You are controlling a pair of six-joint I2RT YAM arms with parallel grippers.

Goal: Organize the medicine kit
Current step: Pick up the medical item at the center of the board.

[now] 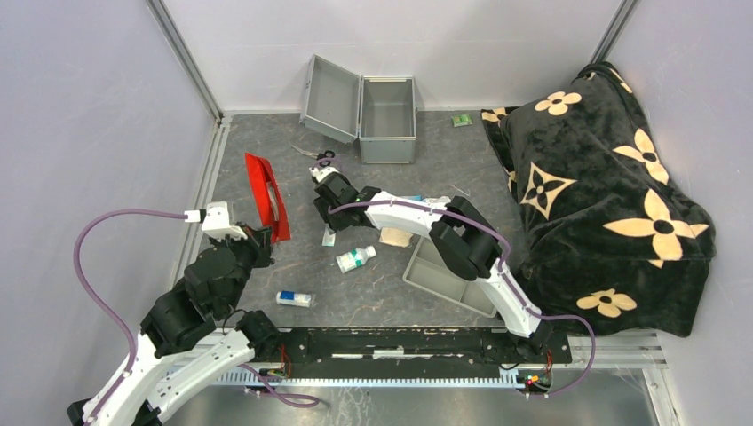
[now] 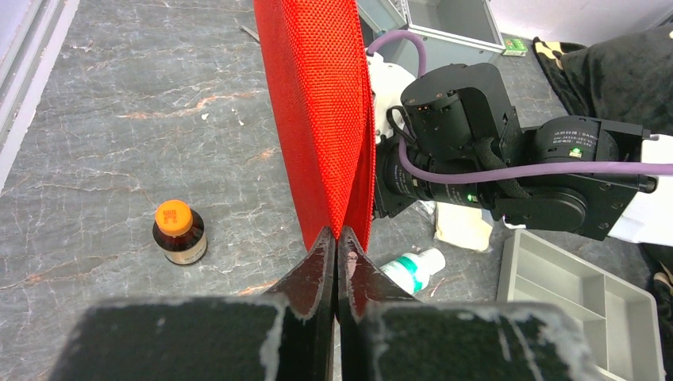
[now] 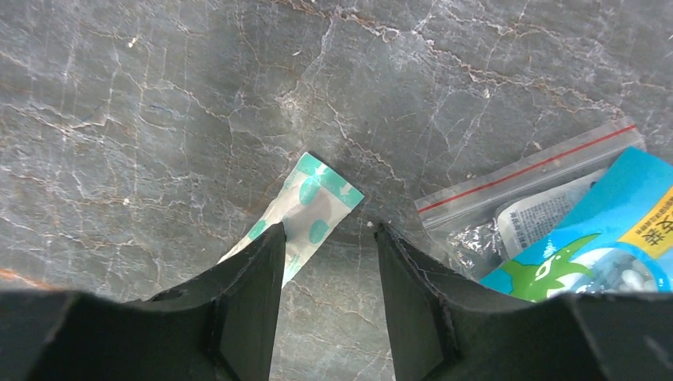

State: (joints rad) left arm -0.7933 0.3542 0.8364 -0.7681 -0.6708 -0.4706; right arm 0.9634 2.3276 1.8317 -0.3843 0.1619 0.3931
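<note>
Pinching red pouch [image 2: 321, 119], left gripper [image 2: 337, 244] seemingly closed

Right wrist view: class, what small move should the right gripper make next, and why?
Probably nudge the right gripper slightly toward the image's left before lowering. It is open above the table, but the teal-patterned plaster packet lies off-centre, partly hidden behind one finger, while the zip bag sits near the other finger. Centring first should avoid catching the bag.

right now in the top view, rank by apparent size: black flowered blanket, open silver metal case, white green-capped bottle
1. black flowered blanket
2. open silver metal case
3. white green-capped bottle
</note>
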